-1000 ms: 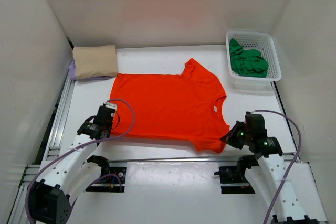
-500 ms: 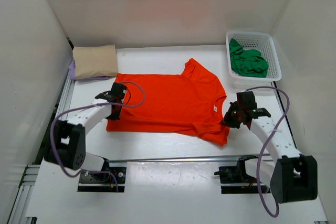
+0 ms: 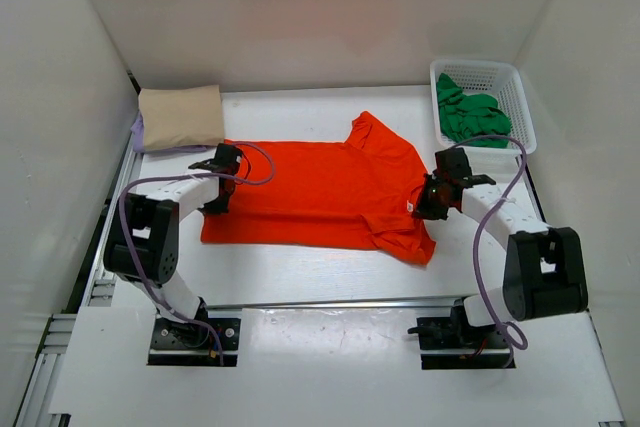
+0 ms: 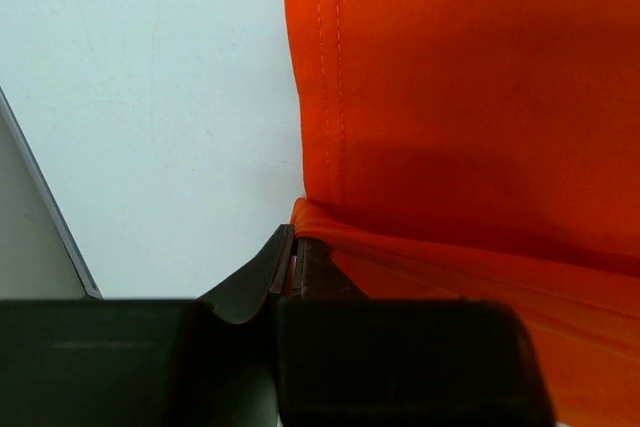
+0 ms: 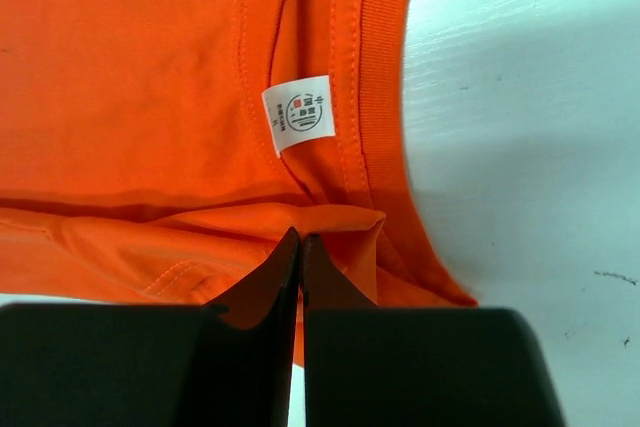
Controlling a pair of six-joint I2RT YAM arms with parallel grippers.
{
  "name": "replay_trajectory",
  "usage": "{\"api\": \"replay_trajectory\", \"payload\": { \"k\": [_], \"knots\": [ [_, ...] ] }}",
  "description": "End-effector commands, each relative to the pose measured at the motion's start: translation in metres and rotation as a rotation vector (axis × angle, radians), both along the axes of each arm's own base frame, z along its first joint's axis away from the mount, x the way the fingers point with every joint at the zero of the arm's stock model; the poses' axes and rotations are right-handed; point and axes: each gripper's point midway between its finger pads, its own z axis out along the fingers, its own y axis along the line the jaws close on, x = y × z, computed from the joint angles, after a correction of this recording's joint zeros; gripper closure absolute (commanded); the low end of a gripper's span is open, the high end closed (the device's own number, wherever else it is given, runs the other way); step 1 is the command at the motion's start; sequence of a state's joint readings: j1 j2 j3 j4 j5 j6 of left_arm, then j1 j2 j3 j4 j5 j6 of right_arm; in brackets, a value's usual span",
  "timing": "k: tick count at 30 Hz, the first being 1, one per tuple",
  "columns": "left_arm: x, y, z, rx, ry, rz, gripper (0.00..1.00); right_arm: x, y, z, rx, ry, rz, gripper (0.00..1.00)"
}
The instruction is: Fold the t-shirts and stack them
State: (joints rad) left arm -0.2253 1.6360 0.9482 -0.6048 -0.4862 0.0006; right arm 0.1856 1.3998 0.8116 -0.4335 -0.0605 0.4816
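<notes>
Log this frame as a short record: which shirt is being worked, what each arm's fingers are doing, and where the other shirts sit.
shirt in work: orange t-shirt, spread mid-table, collar to the right
left gripper: fingers shut on its hem-end edge
right gripper: fingers shut on cloth near the collar label
fold: near edge doubled over the body, not laid flat
stack: beige t-shirt folded on lavender t-shirt, far left
waiting: green t-shirt crumpled in white basket
</notes>
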Motion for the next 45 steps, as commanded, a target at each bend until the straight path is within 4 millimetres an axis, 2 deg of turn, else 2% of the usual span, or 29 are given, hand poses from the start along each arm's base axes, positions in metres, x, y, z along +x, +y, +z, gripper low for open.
{"api": "replay_trajectory", "payload": {
  "k": [1,4,6,7,9,10,12,13,14,15,17,18,19,20,22,23,26,27,30,31,34,37,40,41,44,45],
  "knots": [
    [0.012,0.007,0.01,0.037,-0.044,0.023,0.9,0.021,-0.002,0.011,-0.028,-0.064,0.015,1.0],
    [0.011,0.01,0.008,0.057,-0.038,0.029,0.9,0.024,-0.003,0.011,-0.036,-0.065,0.01,1.0],
    [0.016,0.01,0.01,0.063,-0.05,0.032,0.85,0.027,-0.006,0.007,-0.054,-0.054,0.002,0.99],
    [0.02,0.009,0.01,0.062,-0.053,0.032,0.82,0.035,-0.004,0.015,-0.049,-0.079,0.001,0.94],
    [0.028,0.014,0.013,0.079,-0.064,0.05,0.79,0.039,-0.005,0.011,-0.065,-0.062,0.005,0.84],
    [0.037,0.016,0.019,0.074,-0.084,0.063,0.7,0.041,-0.007,0.011,-0.077,-0.054,-0.001,0.79],
    [0.046,0.024,0.024,0.084,-0.101,0.088,0.57,0.051,-0.008,0.017,-0.095,-0.05,0.001,0.74],
    [0.053,0.031,0.028,0.082,-0.117,0.114,0.51,0.054,-0.009,0.019,-0.105,-0.047,-0.004,0.67],
    [0.053,0.037,0.031,0.093,-0.117,0.13,0.4,0.057,-0.011,0.022,-0.117,-0.044,-0.009,0.64],
    [0.05,0.04,0.029,0.083,-0.105,0.138,0.36,0.054,-0.014,0.024,-0.13,-0.028,-0.013,0.6],
    [0.04,0.047,0.042,0.014,-0.083,0.162,0.27,0.056,-0.015,0.042,-0.133,-0.061,-0.021,0.54],
    [0.035,0.037,0.044,-0.098,-0.065,0.143,0.22,0.053,-0.016,0.048,-0.131,-0.07,-0.021,0.54],
    [0.027,0.034,0.045,-0.164,-0.035,0.146,0.2,0.044,-0.014,0.056,-0.113,-0.085,-0.014,0.51],
    [0.004,0.038,0.042,-0.227,0.046,0.179,0.2,0.038,-0.014,0.059,-0.102,-0.095,-0.01,0.45],
    [-0.013,0.021,0.04,-0.372,0.098,0.171,0.2,0.02,-0.009,0.068,-0.058,-0.107,0.002,0.4],
    [-0.03,0.015,0.029,-0.395,0.149,0.173,0.2,0.008,-0.009,0.059,-0.043,-0.08,-0.004,0.38],
    [-0.048,0.006,0.014,-0.439,0.184,0.167,0.18,-0.021,-0.002,0.052,0.011,-0.031,-0.014,0.37],
    [-0.049,0.006,0.012,-0.439,0.183,0.167,0.18,-0.033,-0.006,0.039,-0.004,0.011,-0.038,0.37],
    [-0.043,0.0,0.012,-0.487,0.165,0.158,0.18,-0.057,-0.01,0.029,-0.032,0.043,-0.081,0.37],
    [-0.04,-0.001,0.012,-0.498,0.167,0.155,0.18,-0.07,-0.01,0.017,-0.036,0.074,-0.079,0.37],
    [-0.04,0.001,0.002,-0.483,0.19,0.165,0.18,-0.085,-0.005,0.013,-0.015,0.071,-0.088,0.38],
    [-0.048,0.004,-0.018,-0.463,0.25,0.185,0.21,-0.094,-0.008,0.001,-0.024,0.073,-0.108,0.38],
    [-0.05,0.004,-0.029,-0.463,0.285,0.193,0.39,-0.1,-0.007,-0.008,-0.026,0.077,-0.099,0.41],
    [-0.05,0.004,-0.029,-0.463,0.285,0.193,0.51,-0.099,-0.008,-0.01,-0.027,0.072,-0.112,0.42],
    [-0.052,0.002,-0.034,-0.472,0.296,0.194,0.69,-0.099,-0.011,-0.021,-0.041,0.082,-0.117,0.5],
    [-0.052,0.002,-0.034,-0.472,0.296,0.194,0.81,-0.102,-0.011,-0.027,-0.048,0.099,-0.117,0.53]
  ]
}}
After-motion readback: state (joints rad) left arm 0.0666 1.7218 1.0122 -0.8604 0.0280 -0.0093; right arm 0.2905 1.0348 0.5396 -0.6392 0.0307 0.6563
